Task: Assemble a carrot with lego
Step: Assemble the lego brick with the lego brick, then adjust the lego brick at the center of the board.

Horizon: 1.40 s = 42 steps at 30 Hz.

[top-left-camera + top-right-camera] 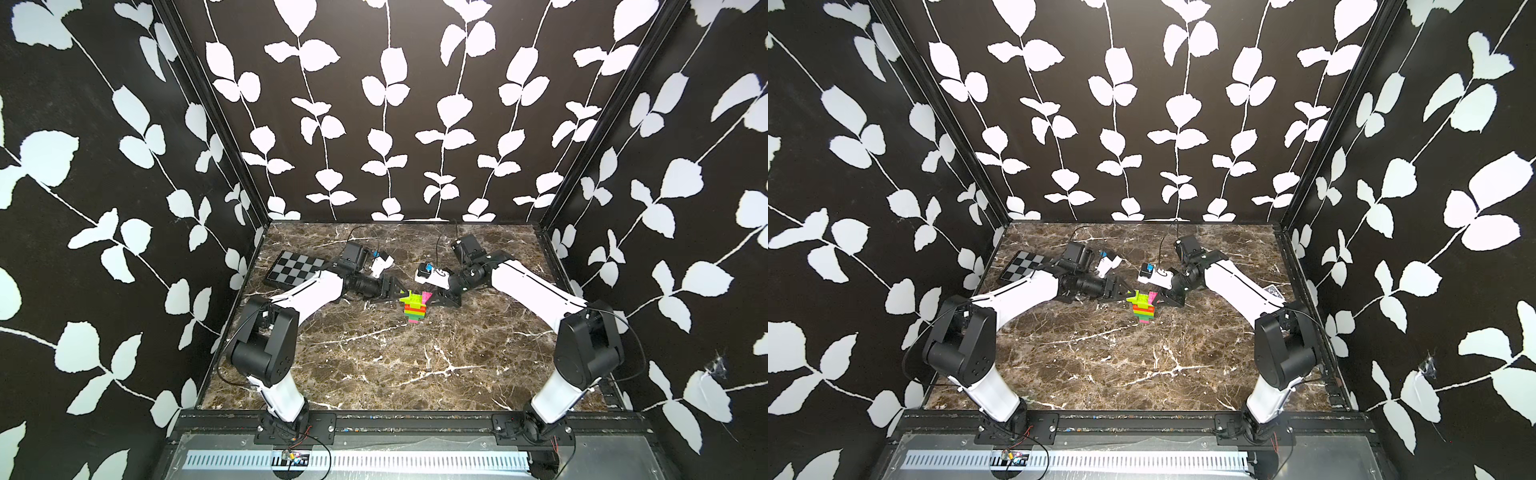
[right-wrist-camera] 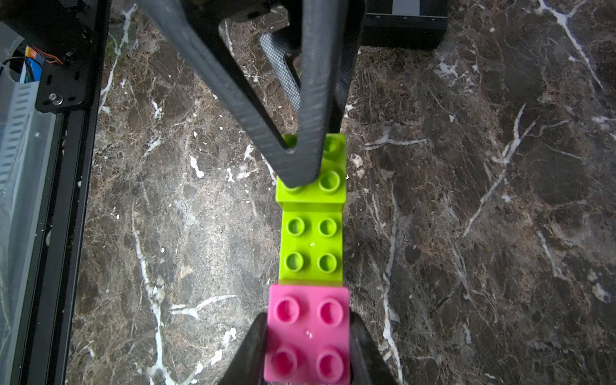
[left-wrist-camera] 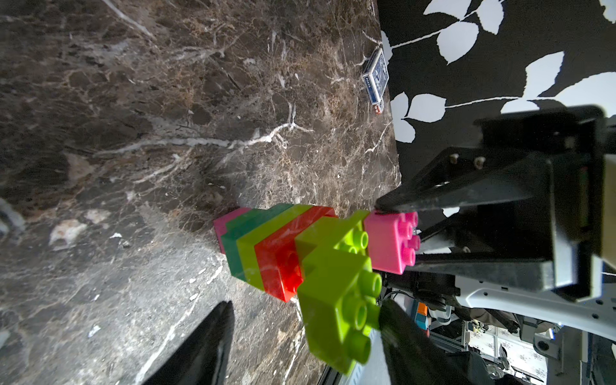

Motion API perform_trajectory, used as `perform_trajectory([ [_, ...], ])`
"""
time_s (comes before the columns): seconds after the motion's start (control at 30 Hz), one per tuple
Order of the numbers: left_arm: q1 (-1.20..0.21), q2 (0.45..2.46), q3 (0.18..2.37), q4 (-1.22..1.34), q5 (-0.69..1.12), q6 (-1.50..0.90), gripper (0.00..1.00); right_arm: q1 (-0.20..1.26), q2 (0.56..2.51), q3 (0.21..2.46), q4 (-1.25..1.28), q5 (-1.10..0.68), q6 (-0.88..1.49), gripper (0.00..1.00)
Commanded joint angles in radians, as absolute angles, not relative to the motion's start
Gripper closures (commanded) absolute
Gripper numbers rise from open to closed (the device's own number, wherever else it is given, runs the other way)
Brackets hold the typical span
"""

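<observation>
The main risk sits at the leafy end of the carrot (image 1: 415, 309). It appears to stand upright on the table (image 1: 374, 365), well to the right of the checkered board (image 1: 297, 268), with its pink tip down and studs up. I cannot tell whether the tip truly bears on the marble.

On the board's side, the left gripper (image 1: 399, 293) is spread. One finger (image 3: 400, 333) lies against the stud face of the overhanging lime brick (image 3: 336, 300). The other finger (image 3: 206, 343) is clear of the stack, with bare table showing between. A push through that single contact could, I judge, lever the lime brick off or tip the narrow-footed stack away from the board.

Farther from the board, the right gripper (image 1: 433, 296) pinches the pink brick (image 2: 308, 333) at the top by two opposite sides. Whether that brick is fully seated is not visible. If the gripper presses off-square, or pulls away too soon, the brick could come off with it or the lower bands could split. The two grippers are also very close together, so a small move could knock them into each other.

The left arm reaches from its base past the board's near edge, forearm low and wrist rolled, with the fingers pointing at the carrot. The right arm comes in from the side opposite the board, forearm slanting inward and gripper angled down onto the stack. A card deck (image 3: 375, 78) lies farthest from the board, by the wall.
</observation>
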State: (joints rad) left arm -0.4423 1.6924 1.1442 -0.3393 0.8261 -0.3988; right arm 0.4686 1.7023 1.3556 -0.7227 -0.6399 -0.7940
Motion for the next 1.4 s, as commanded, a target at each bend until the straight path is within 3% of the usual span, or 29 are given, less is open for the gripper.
perform_trajectory([
  [0.0,-0.439,1.701,1.153,-0.363,0.815,-0.380,0.29,0.474,1.737,1.386,-0.799,-0.589,-0.808,0.92],
  [0.53,-0.439,1.695,1.144,-0.356,0.815,-0.385,0.30,0.509,1.782,1.439,-0.870,-0.487,-0.794,0.93],
  [0.7,-0.440,1.689,1.146,-0.357,0.815,-0.387,0.29,0.510,1.771,1.448,-0.869,-0.478,-0.785,0.89],
  [1.13,-0.439,1.655,1.184,-0.377,0.801,-0.386,0.21,0.508,1.670,1.373,-0.742,-0.546,-0.725,0.34],
  [1.37,-0.434,1.624,1.196,-0.379,0.790,-0.382,0.17,0.515,1.664,1.324,-0.640,-0.598,-0.694,0.19],
])
